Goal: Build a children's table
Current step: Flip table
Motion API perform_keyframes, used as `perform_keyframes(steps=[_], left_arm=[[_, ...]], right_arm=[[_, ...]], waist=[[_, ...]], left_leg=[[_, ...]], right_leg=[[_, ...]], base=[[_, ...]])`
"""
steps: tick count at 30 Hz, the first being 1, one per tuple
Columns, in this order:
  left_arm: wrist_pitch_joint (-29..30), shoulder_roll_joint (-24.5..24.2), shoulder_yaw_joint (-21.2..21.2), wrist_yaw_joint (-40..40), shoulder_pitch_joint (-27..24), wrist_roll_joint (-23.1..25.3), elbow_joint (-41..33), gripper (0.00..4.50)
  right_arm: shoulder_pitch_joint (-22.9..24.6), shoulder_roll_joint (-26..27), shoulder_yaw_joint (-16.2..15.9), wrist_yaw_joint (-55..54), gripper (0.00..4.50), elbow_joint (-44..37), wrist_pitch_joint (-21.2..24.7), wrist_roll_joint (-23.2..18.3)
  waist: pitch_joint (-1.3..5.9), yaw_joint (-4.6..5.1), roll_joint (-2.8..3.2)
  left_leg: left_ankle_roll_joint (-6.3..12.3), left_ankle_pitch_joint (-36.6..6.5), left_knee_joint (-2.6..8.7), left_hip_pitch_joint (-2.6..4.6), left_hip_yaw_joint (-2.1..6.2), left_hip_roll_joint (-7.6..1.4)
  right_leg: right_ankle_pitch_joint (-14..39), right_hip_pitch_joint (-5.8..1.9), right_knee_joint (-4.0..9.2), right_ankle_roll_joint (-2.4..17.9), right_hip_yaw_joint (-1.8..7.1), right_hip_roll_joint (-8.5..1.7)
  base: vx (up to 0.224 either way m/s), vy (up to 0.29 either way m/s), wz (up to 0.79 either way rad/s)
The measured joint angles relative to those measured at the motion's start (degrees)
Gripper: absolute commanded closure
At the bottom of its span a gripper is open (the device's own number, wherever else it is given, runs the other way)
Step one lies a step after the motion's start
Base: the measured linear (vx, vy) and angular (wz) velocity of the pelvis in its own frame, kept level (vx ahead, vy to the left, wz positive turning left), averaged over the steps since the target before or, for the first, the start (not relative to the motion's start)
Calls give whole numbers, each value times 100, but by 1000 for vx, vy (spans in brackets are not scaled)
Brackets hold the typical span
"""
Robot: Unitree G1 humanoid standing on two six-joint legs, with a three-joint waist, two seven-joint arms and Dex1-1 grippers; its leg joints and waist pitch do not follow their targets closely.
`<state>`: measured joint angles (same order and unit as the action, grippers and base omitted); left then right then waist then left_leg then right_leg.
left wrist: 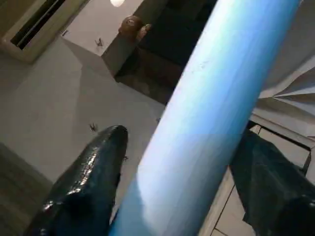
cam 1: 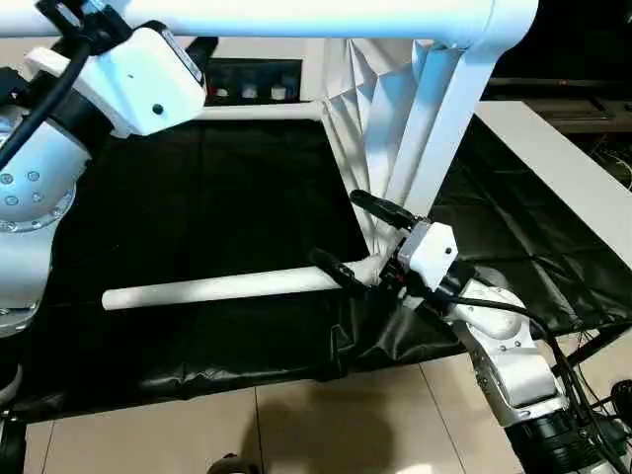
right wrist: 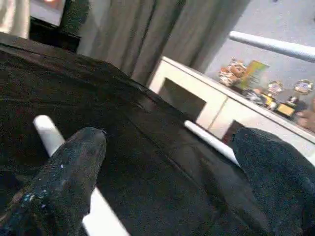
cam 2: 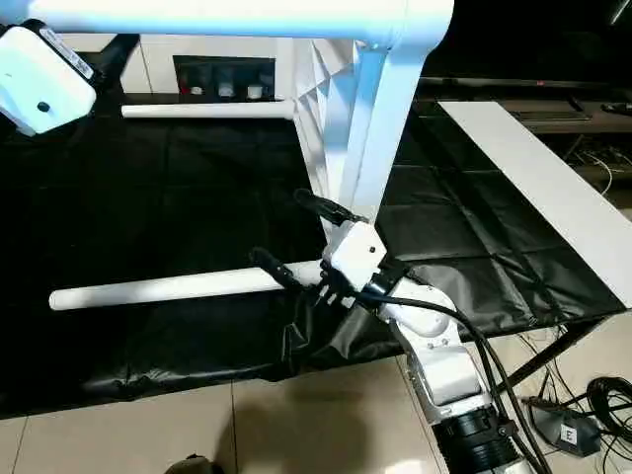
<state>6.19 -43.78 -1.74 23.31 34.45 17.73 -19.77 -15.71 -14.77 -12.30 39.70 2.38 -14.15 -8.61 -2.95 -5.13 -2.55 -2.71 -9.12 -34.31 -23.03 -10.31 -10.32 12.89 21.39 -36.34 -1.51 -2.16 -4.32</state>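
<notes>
Left eye view: right gripper gapes wide in front of a leg lying on black sheeting. Left gripper's fingers straddle the tabletop's raised leg, unclamped.

Home: cabinet with ornaments

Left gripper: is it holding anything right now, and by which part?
The left gripper sits around the shaft of the upper table leg, but whether it actually grips the leg cannot be told.
</notes>
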Motion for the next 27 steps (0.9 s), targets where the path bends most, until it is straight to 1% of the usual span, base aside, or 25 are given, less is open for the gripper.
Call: perform_keyframes(steps=[1,3,4,5,10,13,19,27], left_arm=[[61,23,-8,2,-2,-1,-9,133],[139,44,-26,22,-12,7,-23,135],[184,47,-28,29,-39,10,-24,156],[209,51,-29,29,-40,7,-25,166],[303,16,-35,91,-75,76,-58,184],[372,-14,-35,153,-91,119,-86,190],[614,8,-69,218,-99,119,-132,200],[874,118,-148,279,-99,117,-137,201]], right_arm=[[1,1,-2,29,0,0,-4,-39],[1,5,-2,63,0,-3,-5,-94],[2,9,-1,85,0,-10,-6,-142],[2,18,-1,96,0,-10,-6,-175],[21,196,53,217,0,-250,-31,-613],[33,229,65,264,0,-357,-83,-753],[68,283,65,444,0,-568,-285,-988],[199,286,64,527,0,-658,-379,-1110]], waist=[[0,0,0],[0,0,0],[-1,-2,2],[-1,-4,2],[-4,-9,9],[-4,-7,14],[-8,-5,50],[1,1,76]], left_leg=[[0,0,0,0,0,0],[0,0,0,0,0,0],[0,0,0,0,0,0],[0,0,0,0,0,0],[0,0,0,0,1,0],[0,0,0,0,1,0],[0,0,1,1,1,1],[-1,1,1,0,1,4]], right_leg=[[0,0,0,1,0,0],[-1,0,0,1,0,0],[-1,0,0,2,0,0],[-1,0,-1,2,-1,0],[-1,1,-1,1,0,0],[-1,1,-1,1,0,0],[-1,8,-13,1,2,-2],[0,29,-36,0,6,-4]], base=[[0,0,0],[0,0,0],[0,0,0],[0,0,0],[0,0,0],[0,0,0],[0,0,0],[0,0,0]])
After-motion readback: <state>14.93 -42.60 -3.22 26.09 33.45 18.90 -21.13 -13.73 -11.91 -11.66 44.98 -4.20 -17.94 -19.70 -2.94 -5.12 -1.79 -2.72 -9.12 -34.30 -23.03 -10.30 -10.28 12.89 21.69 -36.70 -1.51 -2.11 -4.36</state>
